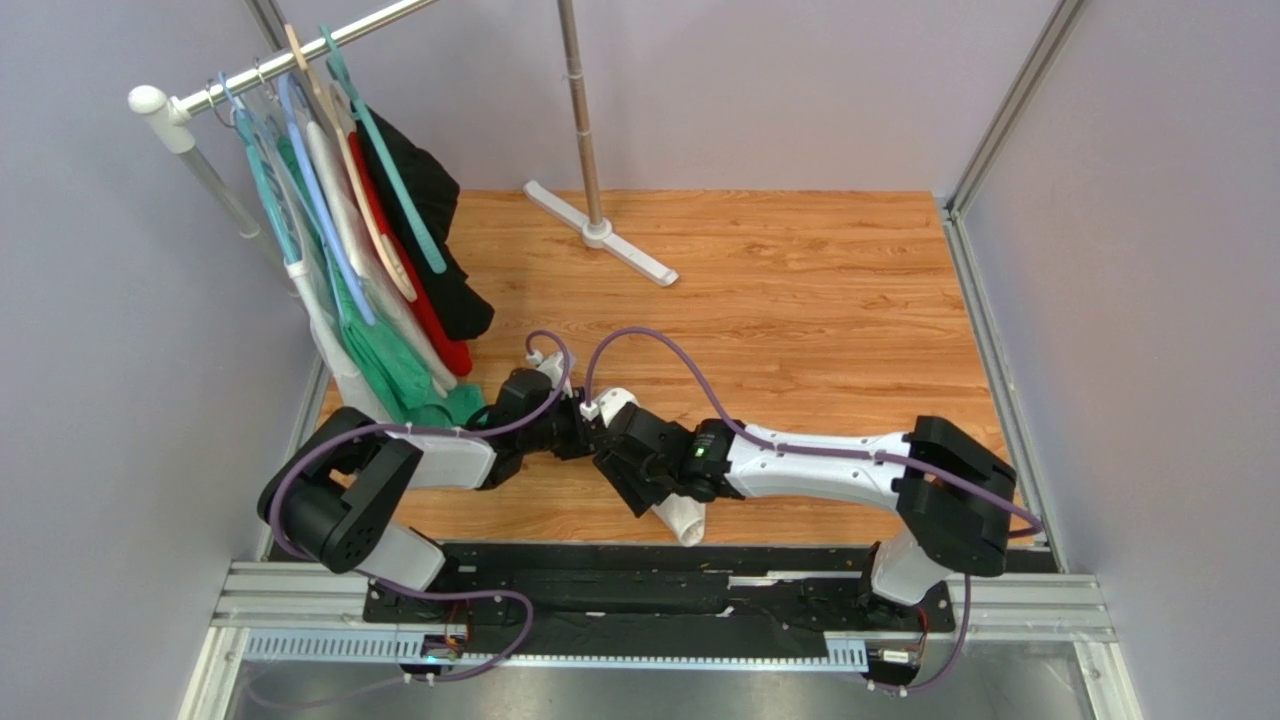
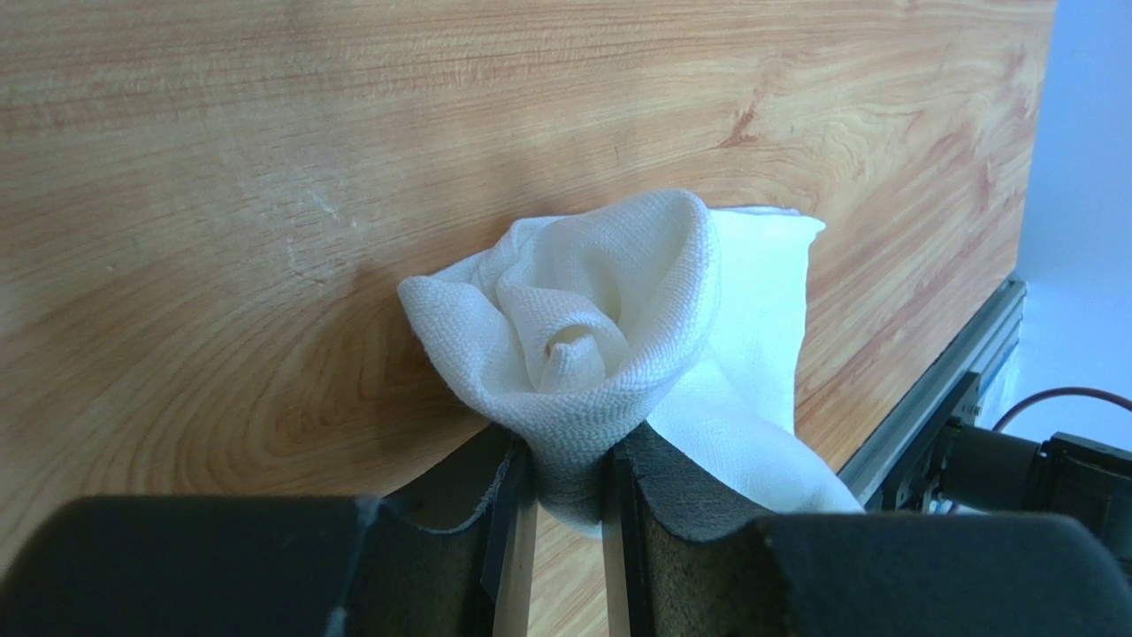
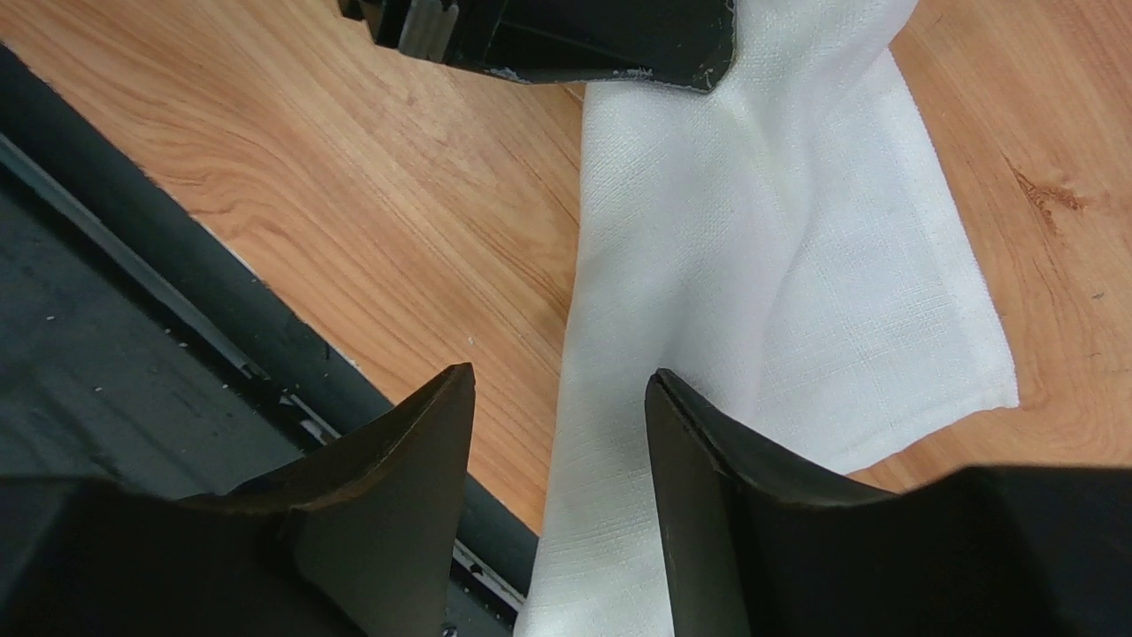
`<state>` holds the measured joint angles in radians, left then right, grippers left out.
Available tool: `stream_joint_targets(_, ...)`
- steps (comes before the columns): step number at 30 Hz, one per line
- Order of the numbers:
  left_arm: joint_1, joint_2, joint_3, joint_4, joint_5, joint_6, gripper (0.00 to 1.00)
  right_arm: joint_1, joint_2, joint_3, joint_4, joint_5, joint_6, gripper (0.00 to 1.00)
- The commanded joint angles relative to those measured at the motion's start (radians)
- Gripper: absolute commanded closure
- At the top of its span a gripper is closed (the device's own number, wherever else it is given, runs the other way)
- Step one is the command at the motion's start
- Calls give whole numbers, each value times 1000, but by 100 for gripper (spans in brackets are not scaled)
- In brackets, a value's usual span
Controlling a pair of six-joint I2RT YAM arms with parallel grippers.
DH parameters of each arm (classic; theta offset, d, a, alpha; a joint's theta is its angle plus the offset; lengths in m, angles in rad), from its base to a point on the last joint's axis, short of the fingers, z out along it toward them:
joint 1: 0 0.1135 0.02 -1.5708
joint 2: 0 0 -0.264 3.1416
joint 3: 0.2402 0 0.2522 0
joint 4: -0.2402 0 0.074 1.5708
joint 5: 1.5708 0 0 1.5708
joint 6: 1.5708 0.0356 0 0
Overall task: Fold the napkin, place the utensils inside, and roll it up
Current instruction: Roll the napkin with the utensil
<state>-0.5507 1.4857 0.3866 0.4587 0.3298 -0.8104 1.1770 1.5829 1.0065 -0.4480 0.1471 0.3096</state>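
Observation:
The white napkin (image 2: pixel 598 332) is rolled into a loose spiral, and my left gripper (image 2: pixel 571 458) is shut on the roll's lower edge. From above only the napkin's tail (image 1: pixel 685 521) shows, lying on the wooden table near the front rail. My left gripper (image 1: pixel 579 428) and right gripper (image 1: pixel 619 438) meet over it at mid-table. In the right wrist view the napkin (image 3: pixel 784 266) trails flat below my right gripper (image 3: pixel 558 385), which is open and holds nothing. The left gripper's finger (image 3: pixel 571 40) pinches the cloth at the top. The utensils are out of view.
A clothes rack with several hangers and garments (image 1: pixel 353 240) stands at the back left. A pole's white base (image 1: pixel 601 233) sits at the table's far side. A black rail (image 1: pixel 661 578) runs along the near edge, close to the napkin's tail. Grey walls enclose the sides.

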Motion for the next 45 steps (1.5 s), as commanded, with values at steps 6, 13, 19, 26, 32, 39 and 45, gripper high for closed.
stream_joint_targets(6,-6,-53,18,-101,-15,36,72,12,92,-15,66,112,3,46)
stream_joint_targets(13,-6,-87,15,-135,-20,37,69,12,155,-57,74,172,80,47)
stream_joint_targets(19,-8,-166,-8,-169,-51,11,59,12,210,-82,71,192,125,46)
stream_joint_targets(26,-9,-283,-8,-284,-104,33,35,12,273,-69,69,177,169,61)
stream_joint_targets(32,-6,-384,-15,-402,-147,54,24,10,259,-52,45,183,172,85)
stream_joint_targets(39,31,-566,-35,-524,-147,53,17,-10,220,-80,66,109,171,100)
stream_joint_targets(45,77,-663,-57,-598,-143,79,15,-48,132,-129,141,-39,174,100)
